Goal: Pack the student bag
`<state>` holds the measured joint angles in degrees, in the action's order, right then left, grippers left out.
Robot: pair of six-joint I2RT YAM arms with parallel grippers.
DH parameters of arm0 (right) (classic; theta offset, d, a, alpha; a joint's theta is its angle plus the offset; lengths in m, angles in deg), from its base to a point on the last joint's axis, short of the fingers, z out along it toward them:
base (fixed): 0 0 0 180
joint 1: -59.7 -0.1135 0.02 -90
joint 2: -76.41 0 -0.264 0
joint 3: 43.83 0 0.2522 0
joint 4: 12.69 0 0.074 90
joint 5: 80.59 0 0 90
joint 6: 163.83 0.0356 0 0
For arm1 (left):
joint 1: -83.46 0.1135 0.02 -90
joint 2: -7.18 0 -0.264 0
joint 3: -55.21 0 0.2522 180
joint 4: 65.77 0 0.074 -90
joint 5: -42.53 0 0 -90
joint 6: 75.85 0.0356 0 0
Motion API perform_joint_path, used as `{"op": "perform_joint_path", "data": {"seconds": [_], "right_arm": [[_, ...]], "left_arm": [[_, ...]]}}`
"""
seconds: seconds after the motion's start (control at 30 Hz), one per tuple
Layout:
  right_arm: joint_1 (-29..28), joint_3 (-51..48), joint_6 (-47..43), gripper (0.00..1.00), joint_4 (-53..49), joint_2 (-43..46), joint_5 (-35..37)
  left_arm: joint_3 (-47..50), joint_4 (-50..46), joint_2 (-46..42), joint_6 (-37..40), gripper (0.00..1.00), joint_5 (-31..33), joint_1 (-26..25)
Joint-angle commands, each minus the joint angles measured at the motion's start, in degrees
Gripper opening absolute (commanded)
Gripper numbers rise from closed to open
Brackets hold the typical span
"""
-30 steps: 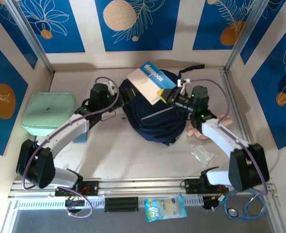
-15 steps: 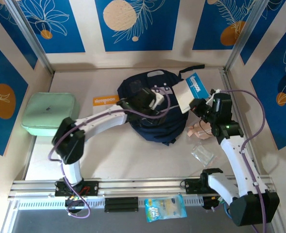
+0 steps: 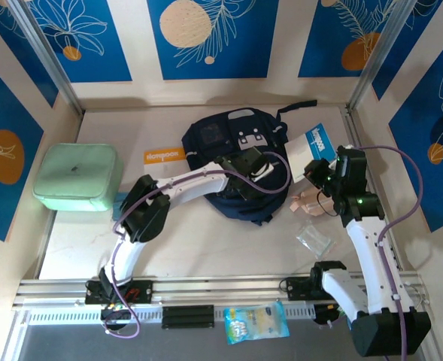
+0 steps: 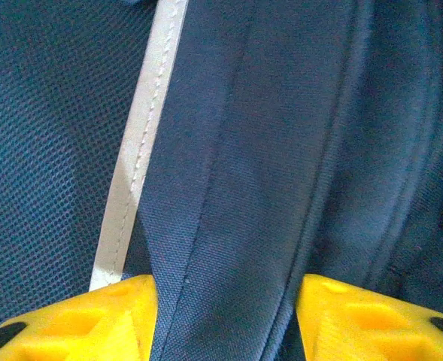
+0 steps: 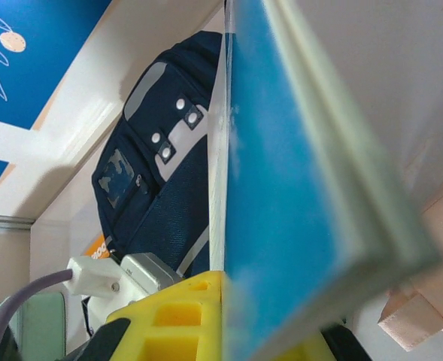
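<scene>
Left claw sits low on the student bag, its yellow fingers apart on either side of a ridge of navy fabric; whether they bite it or merely straddle it I cannot tell. The bag lies in the middle of the surface, toward the back wall, grey patch up, black strap trailing off to the right. I see no open mouth from above, so I judge the packing barely begun. Just right of the bag, the right claw pinches a blue notebook on edge in the air. An orange notebook lies flat, touching the bag's left side, not yet packed. Further out are a mint green case against the left wall, a pale pink pouch and a clear packet near the right arm. Room is tight on the right, by the corner post; the near half of the surface is open, though the left arm slants across it.
</scene>
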<state>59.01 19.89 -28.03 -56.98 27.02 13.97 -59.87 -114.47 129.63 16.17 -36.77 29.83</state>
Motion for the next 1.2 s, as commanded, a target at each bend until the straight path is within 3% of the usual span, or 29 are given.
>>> {"op": "perform_joint_path", "data": {"seconds": [0.0,0.1,0.23,0.4,0.6,1.0,1.17], "right_arm": [[0.6,1.6,-1.1,0.0,-1.4,1.0,0.7],[0.9,1.2,-0.6,0.0,-1.6,1.5,0.8],[1.4,1.0,-0.6,0.0,-2.1,2.0,0.8],[1.7,0.7,-0.5,0.0,-2.2,2.2,0.5],[1.7,0.4,-0.1,0.0,-1.9,2.1,0.3],[1.7,0.1,0.1,0.0,-1.6,2.0,0.3],[1.8,0.1,0.0,0.0,-1.9,2.0,0.2]], "left_arm": [[-3.7,-3.2,1.9,-0.4,0.4,5.2,0.2],[-4.9,-3.8,2.5,-0.9,0.32,6.0,0.3],[-5.2,-3.5,2.2,-0.4,0.3,6.0,0.3],[-5.9,-4.6,2.4,2.3,0.47,0.6,0.3],[-8.0,-7.3,5.0,2.2,0.46,4.4,0.1],[-8.6,-7.9,6.5,3.6,0.47,4.6,-0.4],[-9.7,-7.7,6.1,3.2,0.28,8.4,-0.3]]}}
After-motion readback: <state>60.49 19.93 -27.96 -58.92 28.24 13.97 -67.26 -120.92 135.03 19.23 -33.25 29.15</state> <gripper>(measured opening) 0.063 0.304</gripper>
